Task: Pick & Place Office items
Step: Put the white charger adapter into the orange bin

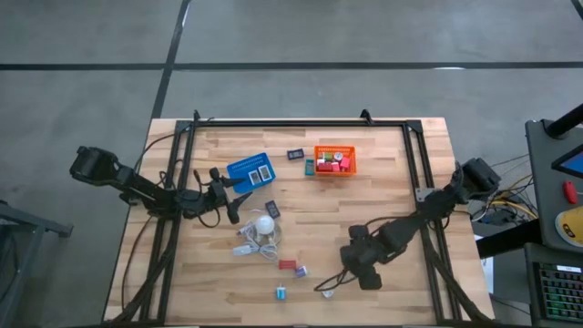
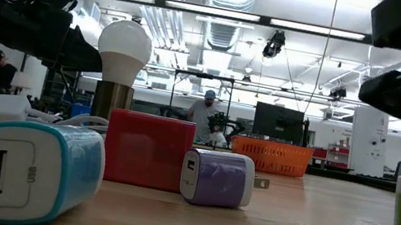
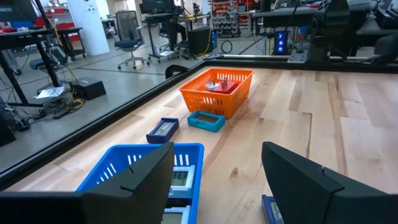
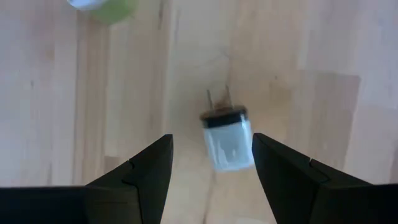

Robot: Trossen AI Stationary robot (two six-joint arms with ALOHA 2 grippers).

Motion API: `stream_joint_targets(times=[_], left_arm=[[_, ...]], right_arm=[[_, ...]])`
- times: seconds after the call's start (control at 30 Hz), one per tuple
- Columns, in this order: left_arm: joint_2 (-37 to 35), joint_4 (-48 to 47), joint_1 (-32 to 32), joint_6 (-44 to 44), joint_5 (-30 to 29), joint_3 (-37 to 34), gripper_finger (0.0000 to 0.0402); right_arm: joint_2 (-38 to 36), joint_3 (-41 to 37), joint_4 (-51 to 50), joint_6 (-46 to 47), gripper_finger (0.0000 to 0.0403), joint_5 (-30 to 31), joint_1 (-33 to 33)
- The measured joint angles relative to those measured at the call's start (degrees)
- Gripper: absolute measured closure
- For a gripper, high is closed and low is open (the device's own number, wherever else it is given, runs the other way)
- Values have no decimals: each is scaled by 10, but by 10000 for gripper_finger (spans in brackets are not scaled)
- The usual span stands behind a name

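Small office items lie scattered on the table: a red block (image 1: 287,265), a purple charger cube (image 1: 301,271), a teal one (image 1: 281,292) and a dark flat rectangle (image 1: 272,209). My right gripper (image 4: 211,165) is open and points down over a white plug cube (image 4: 227,140). The cube lies flat on the wood with its prongs pointing away, and the fingers stand on either side of it, apart from it. A green piece (image 4: 106,7) lies just beyond. My left gripper (image 3: 217,171) is open beside the blue basket (image 1: 250,170).
The orange basket (image 1: 334,160) holds red and white pieces; a teal piece (image 1: 309,167) and a dark rectangle (image 1: 296,154) lie beside it. A white bulb (image 1: 264,225) with a cord stands mid-table. Black frame rails (image 1: 301,121) run along the table's far, left and right edges. People stand in the room beyond.
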Motion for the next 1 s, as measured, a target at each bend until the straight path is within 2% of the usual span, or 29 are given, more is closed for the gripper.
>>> stream_joint_targets(times=[0.23,0.73,1.0], left_arm=[[0,0,0,-2,0,0,154],[0,-1,0,-6,2,0,154],[0,-1,0,-7,2,0,154]], right_arm=[[40,33,-11,-12,188,-1,6],[43,3,-9,-8,188,0,6],[44,2,-6,-3,188,30,7]])
